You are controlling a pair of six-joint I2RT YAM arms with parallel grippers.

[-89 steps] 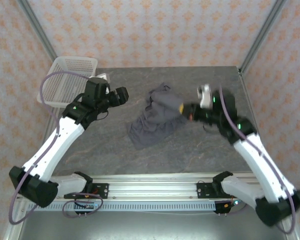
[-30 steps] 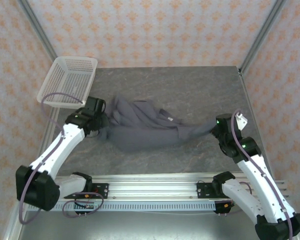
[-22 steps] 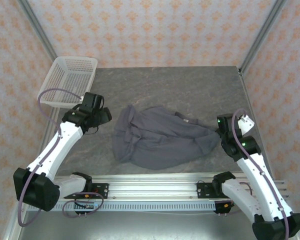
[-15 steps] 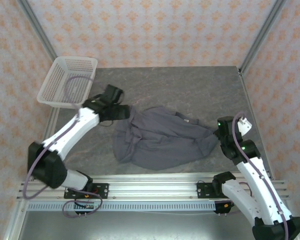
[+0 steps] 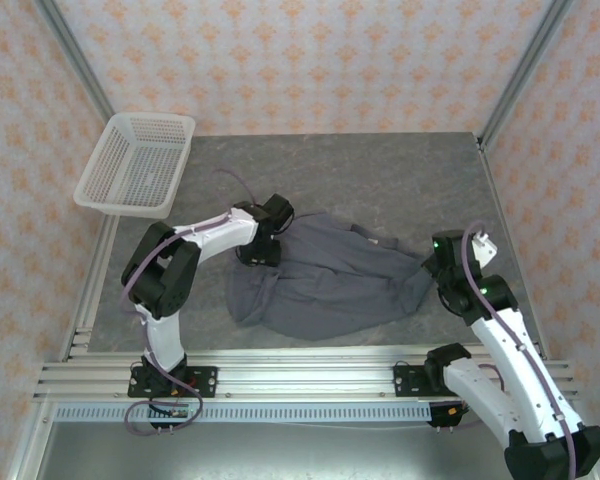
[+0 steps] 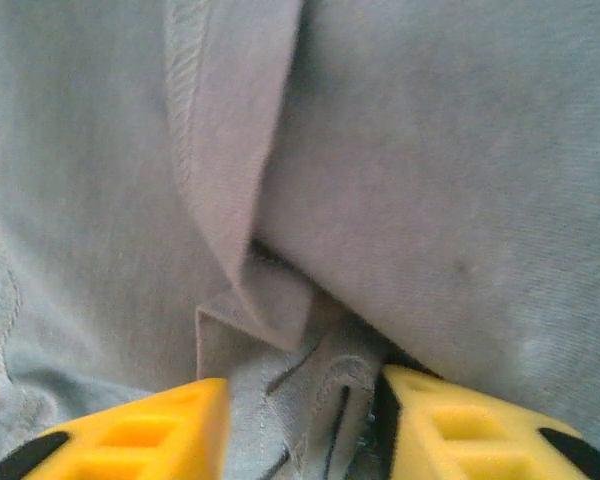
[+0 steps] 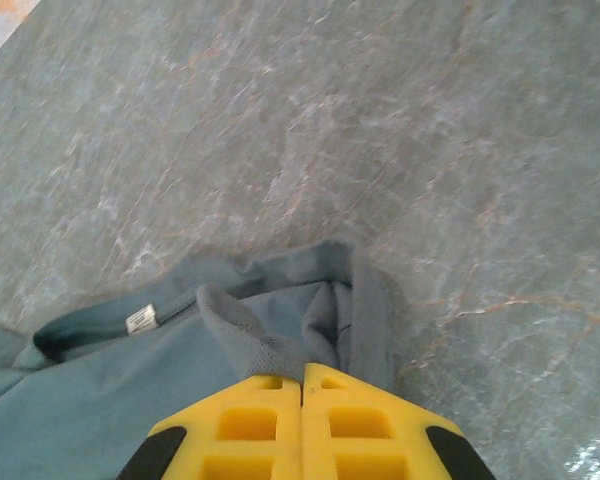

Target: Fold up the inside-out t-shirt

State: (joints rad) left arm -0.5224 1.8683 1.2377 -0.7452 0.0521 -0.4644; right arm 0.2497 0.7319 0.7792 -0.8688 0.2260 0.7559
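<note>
the t-shirt point(image 5: 330, 280) lies crumpled but half spread on the table point(image 5: 400, 170), to the right of the basket point(image 5: 120, 198) and nearer the arm bases than it. the left gripper point(image 6: 300, 420) is down on the shirt edge closest to the basket, fingers spread either side of a doubled hem fold, not clamped that i can see. the right gripper point(image 7: 302, 400) is at the shirt end farthest from the basket, pads pressed together and pinching a bunched corner, with the white tag point(image 7: 140, 320) just beside it. this cloth looks light, limp and thin: it will sag and drag, and layers may slip apart. i'd take it at stitched hems or seams, 2 corners at once, and grab 1 layer cleanly.
</note>
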